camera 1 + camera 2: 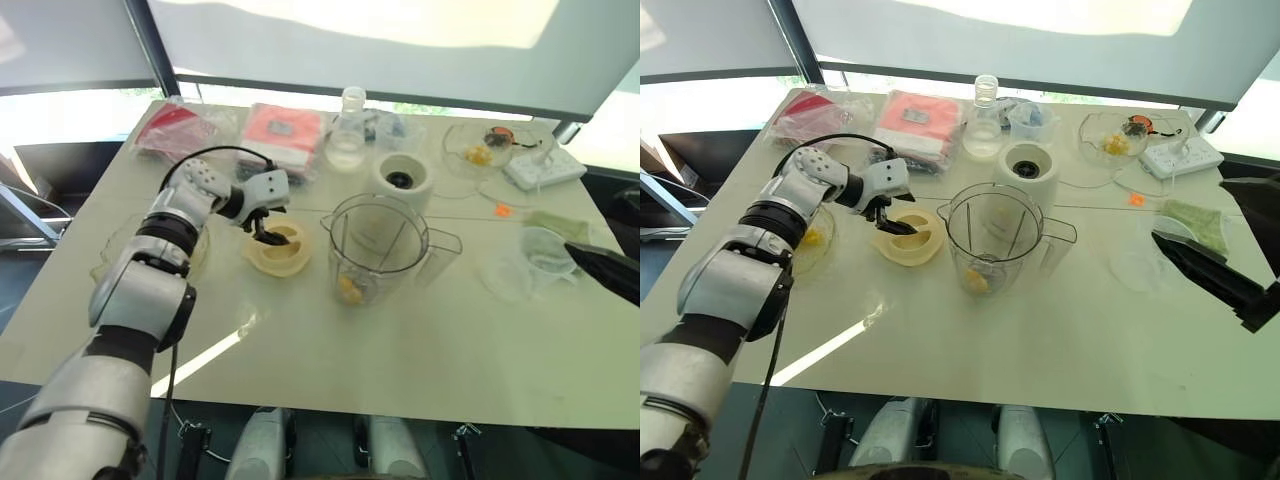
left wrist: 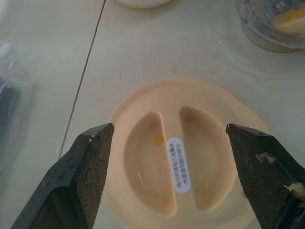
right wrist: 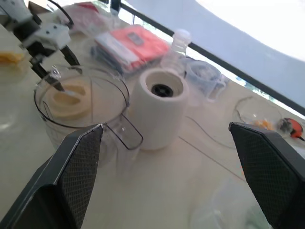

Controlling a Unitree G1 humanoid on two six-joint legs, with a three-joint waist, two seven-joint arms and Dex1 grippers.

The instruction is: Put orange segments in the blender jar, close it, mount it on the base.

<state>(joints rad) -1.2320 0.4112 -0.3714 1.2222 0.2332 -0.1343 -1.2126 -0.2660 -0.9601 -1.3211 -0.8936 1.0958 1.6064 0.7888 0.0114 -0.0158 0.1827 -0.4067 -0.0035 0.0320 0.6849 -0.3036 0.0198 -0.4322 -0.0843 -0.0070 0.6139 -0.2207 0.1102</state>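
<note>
Orange segments [image 1: 350, 288] sit in the jar [image 1: 378, 247]; left gripper [image 1: 266, 232], jaws wide, hovers over the lid [image 1: 277, 250]; right gripper [image 1: 1210, 272] open, empty.

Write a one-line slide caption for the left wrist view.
Open left gripper poised over the pale yellow lid on the table, its fingers either side of the lid's central grip bar.

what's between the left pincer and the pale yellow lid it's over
Nothing visible. The left pincer hangs open right above the lid, one finger on either side of its centre ridge, with no object between them.
</note>
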